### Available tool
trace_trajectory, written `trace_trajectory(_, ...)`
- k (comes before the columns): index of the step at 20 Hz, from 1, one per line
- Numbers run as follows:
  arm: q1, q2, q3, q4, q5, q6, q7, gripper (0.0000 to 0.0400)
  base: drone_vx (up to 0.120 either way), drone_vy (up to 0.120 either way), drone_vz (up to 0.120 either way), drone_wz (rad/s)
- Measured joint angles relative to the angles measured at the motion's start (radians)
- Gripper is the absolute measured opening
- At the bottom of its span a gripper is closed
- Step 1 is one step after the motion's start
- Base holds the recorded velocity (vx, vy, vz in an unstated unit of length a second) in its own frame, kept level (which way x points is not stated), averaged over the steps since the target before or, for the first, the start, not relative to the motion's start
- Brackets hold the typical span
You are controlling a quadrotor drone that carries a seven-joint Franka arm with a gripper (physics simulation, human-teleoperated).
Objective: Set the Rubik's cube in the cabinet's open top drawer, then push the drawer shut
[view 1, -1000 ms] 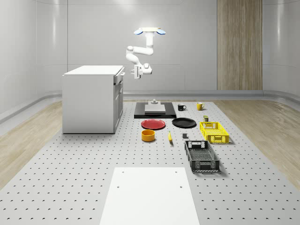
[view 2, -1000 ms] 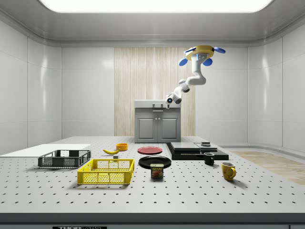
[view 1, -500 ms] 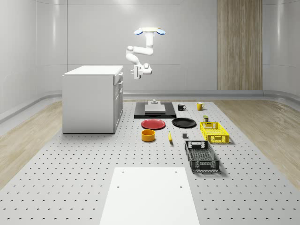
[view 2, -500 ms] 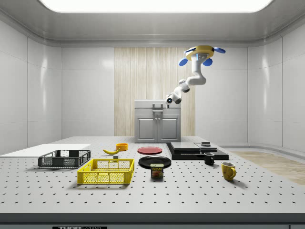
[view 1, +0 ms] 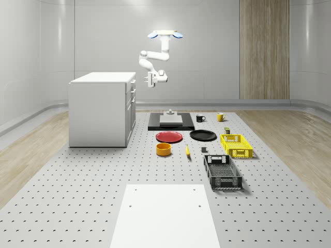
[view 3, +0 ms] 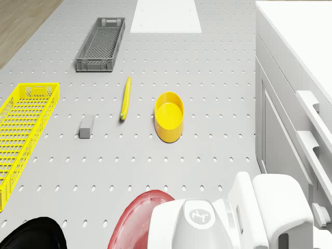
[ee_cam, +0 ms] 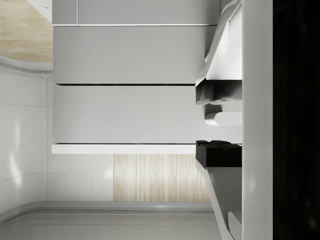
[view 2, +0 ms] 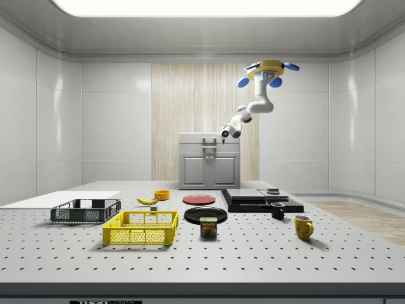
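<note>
Since the top drawer [view 1: 133,83] looks nearly flush with the cabinet [view 1: 101,111], the closing push seems almost finished, and the Rubik's cube is presumably hidden inside it. The drone [view 1: 165,34] hovers above the bench [view 1: 77,175], off the cabinet's front, with the gripper [view 1: 151,81] near the drawer front; its opening cannot be told. Next comes a short, square press. The cabinet is a smooth white box with flat panels and bar handles.
</note>
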Motion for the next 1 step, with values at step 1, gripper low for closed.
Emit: trace_trajectory(1,-0.001,-0.001,-0.001,0.000,0.002,0.001,0.002,0.0105,0.000,0.000,0.000,0.000)
